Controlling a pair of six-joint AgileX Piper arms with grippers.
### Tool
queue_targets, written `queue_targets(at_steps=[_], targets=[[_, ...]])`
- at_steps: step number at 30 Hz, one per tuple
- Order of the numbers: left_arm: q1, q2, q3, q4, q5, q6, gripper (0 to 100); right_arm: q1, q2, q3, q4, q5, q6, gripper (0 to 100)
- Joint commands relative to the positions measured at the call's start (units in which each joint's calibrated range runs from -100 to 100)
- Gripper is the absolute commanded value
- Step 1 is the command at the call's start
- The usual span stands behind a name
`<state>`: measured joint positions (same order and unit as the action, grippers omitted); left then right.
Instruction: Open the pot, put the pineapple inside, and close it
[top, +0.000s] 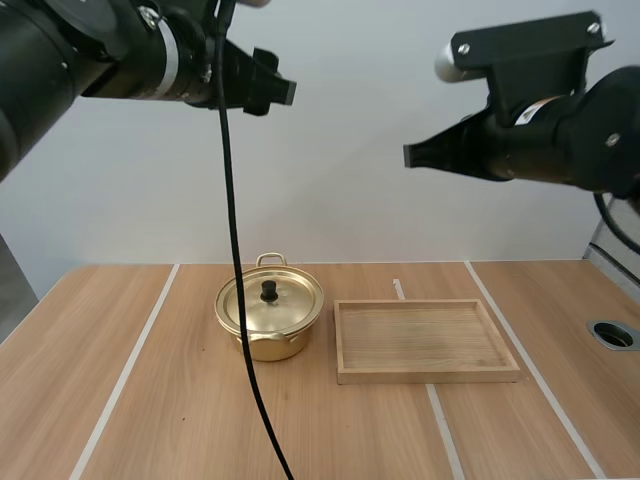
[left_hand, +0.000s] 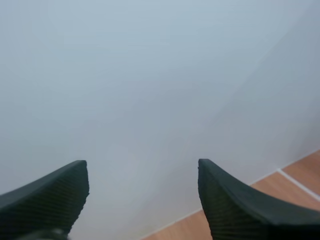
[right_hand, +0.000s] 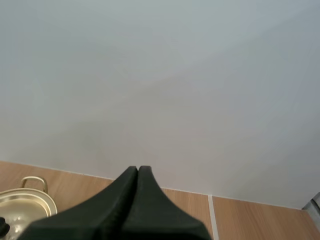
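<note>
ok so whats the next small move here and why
Probably draw both arms back to rest: the tray is empty, the lid sits on the pot, the left gripper is open, the right gripper is shut, and both hang high above the table.

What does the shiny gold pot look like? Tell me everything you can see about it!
The pot is round, shiny and gold-coloured, like metal. Its lid is on, closed, with a small black knob in the middle. A loop handle sticks out at the back and another at the front. It stands upright on the wooden table, just left of the wooden tray, with a little gap between them. Nothing else touches it.
</note>
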<state>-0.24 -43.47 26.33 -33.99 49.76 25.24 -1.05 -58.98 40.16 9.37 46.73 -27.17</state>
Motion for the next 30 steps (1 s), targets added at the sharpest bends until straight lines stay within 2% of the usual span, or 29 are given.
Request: queue_targets(at_steps=[1,5,6,9,11,15,17,18,23,27,30], targets=[[-0.14,-5.4,-0.4,-0.3,-2.0,-2.0,100,-0.2,-0.7,-4.5,0.2,1.0,2.7,0],[-0.14,-11.6,-0.3,3.8,-2.0,-5.9,100,-0.2,-2.0,-7.9,0.2,5.3,6.5,0],[-0.14,-13.3,0.0,5.2,-2.0,-7.2,96,-0.2,-2.9,-7.9,0.2,5.3,6.5,0],[-0.14,-19.2,1.9,8.5,-2.0,-10.2,74,-0.2,-6.3,-7.9,0.2,5.5,6.5,0],[-0.14,-22.9,3.8,8.6,-2.0,-11.0,58,-0.2,-8.9,-7.9,0.2,5.5,6.5,0],[-0.14,-30.5,8.8,9.3,-1.8,-13.1,19,-0.2,-14.6,-7.8,0.2,5.5,6.8,0],[-0.14,-34.4,11.2,10.7,-1.8,-13.9,3,-0.2,-17.7,-7.3,0.2,5.5,7.5,0],[-0.14,-36.4,12.6,11.6,-1.8,-14.5,0,-0.2,-19.3,-6.8,0.2,5.5,8.0,0],[-0.08,-46.0,19.2,17.6,-2.2,-23.7,0,-0.2,-27.1,0.0,0.2,5.5,9.2,0],[0.99,-51.7,24.2,21.7,-1.7,-27.7,0,-0.2,-34.0,7.9,0.2,6.8,9.5,0],[1.78,-54.0,28.1,24.0,2.8,-31.6,0,-0.2,-37.2,12.9,0.2,8.1,12.5,0]])
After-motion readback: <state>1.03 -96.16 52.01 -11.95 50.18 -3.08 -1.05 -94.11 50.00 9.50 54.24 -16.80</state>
